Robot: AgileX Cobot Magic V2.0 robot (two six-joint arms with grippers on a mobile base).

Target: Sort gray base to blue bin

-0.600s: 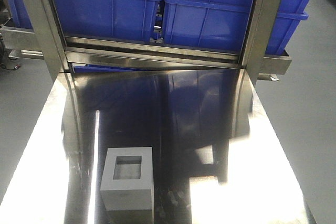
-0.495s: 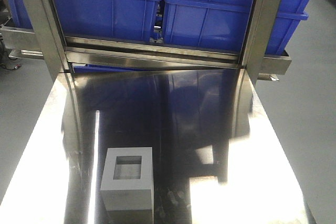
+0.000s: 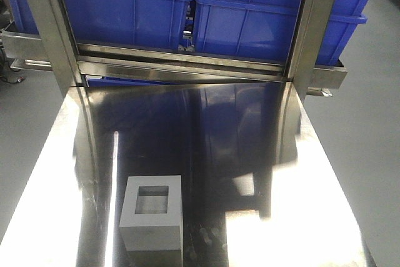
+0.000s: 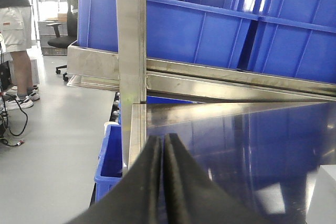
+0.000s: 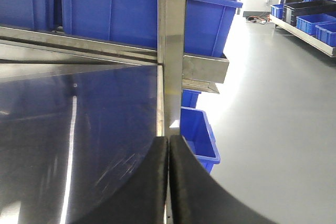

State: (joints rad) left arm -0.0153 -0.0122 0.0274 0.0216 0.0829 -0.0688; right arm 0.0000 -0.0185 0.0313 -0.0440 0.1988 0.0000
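The gray base [image 3: 152, 220] stands on the steel table [image 3: 250, 154] near its front edge, left of centre, with its square recessed window facing up. Neither gripper touches it, and neither arm shows in the front view. Two large blue bins sit side by side on the rack behind the table: a left blue bin [image 3: 125, 14] holding red material and a right blue bin [image 3: 275, 20]. My left gripper [image 4: 163, 138] is shut on nothing at the table's left edge. My right gripper [image 5: 168, 139] is shut on nothing at the table's right edge.
Upright steel posts [image 3: 44, 29] [image 3: 312, 29] flank the rack at the table's far corners. Smaller blue bins sit on the floor beside the table, one on the left [image 4: 110, 156] and one on the right [image 5: 198, 135]. A person [image 4: 14, 35] stands far left.
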